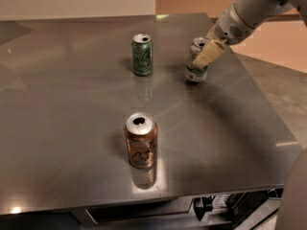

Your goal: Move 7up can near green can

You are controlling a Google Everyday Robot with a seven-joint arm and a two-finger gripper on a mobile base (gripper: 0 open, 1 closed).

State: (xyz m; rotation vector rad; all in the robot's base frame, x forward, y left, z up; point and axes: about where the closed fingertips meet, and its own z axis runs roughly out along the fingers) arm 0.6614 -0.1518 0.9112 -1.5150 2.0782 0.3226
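Note:
The 7up can [196, 72], white and silver with green marks, stands upright at the right of the dark table. My gripper [205, 55] reaches in from the upper right and is shut on the 7up can, with a pale finger [209, 54] lying across its front. The green can [142, 54] stands upright to the left of it, at the back middle of the table, about a can's height and a half away.
A brown-orange can [141, 140] stands upright near the front middle of the table. The table's right edge [268, 114] runs just right of the 7up can, with floor beyond. The front edge [144, 202] lies below the brown-orange can.

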